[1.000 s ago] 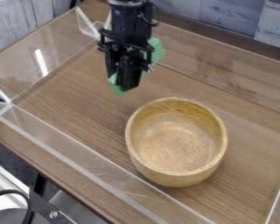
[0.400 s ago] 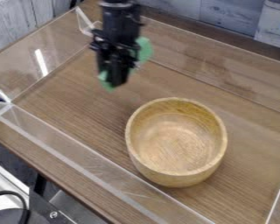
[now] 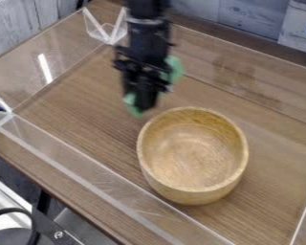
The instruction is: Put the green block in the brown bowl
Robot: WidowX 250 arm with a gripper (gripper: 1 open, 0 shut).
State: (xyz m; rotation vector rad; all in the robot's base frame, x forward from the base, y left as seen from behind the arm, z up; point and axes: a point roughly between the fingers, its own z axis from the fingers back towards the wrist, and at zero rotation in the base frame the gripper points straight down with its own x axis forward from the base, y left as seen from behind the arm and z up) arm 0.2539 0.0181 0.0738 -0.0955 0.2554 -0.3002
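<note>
My gripper (image 3: 144, 99) points steeply down, just above the far left rim of the brown bowl (image 3: 194, 153). It is shut on the green block (image 3: 174, 70), whose mint-green ends show at the right side of the fingers and near their tips. The bowl is round, light tan wood with grain, and nothing lies inside it. The black arm hides most of the block.
A clear plastic wall (image 3: 66, 158) frames the wooden tabletop (image 3: 79, 105) on the left and front. A grey panel and blue-white clutter (image 3: 296, 24) lie beyond the far edge.
The gripper with the green block swung left and then back right and lower, ending closer to the bowl's rim than a second ago. The bowl has not moved.
</note>
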